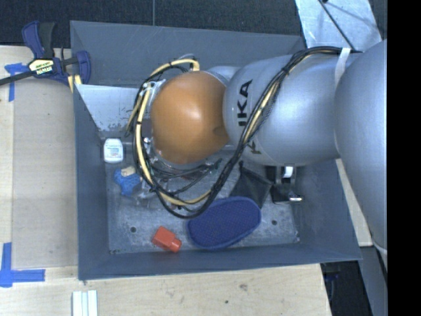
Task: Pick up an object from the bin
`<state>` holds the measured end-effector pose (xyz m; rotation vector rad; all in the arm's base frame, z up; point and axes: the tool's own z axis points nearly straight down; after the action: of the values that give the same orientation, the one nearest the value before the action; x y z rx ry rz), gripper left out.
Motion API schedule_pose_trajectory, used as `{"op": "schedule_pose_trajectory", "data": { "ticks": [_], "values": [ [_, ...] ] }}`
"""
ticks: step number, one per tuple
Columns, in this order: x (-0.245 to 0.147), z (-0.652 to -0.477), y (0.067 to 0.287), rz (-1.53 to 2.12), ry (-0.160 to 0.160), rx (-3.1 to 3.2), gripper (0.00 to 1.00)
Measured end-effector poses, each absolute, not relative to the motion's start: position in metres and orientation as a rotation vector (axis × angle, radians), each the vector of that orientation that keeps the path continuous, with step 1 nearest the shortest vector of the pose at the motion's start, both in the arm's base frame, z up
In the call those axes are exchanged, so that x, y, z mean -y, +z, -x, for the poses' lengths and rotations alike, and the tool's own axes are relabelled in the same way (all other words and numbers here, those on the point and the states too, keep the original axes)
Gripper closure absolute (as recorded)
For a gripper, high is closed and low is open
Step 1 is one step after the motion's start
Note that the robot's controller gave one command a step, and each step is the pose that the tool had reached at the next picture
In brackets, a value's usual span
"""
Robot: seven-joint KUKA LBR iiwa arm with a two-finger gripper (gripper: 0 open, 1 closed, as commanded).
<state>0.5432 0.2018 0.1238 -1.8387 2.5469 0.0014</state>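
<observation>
Tool (147, 184) sits low in the left-centre of the frame, tucked beneath the arm's round orange cover (185, 116) and ringed by yellow and black cables (172, 201). Whether it is released or clenched cannot be told, as the cover and the cables hide its working end. The silver arm (296, 110) reaches in from the right of the frame and covers much of the upper half of the grey bin (92, 229).

Nearest to the tool is a small blue piece (126, 180), lying on the bin floor just to its left, at the left-centre of the bin. Whether the two touch cannot be told. Just above that piece a small white box (113, 151) with a printed label rests by the left wall. Toward the lower edge of the floor lie an orange-red block (166, 239) and, just to its right, a dark blue oval pad (223, 222). A black part (258, 187) lies to the right of centre, partly under the arm.
</observation>
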Motion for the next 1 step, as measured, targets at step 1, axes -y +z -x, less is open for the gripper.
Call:
{"op": "schedule_pose_trajectory", "data": {
  "ticks": [1],
  "values": [
    [-0.242,-0.5887,0.1126,1.391,0.003,-2.81,1.0]
  ]
}}
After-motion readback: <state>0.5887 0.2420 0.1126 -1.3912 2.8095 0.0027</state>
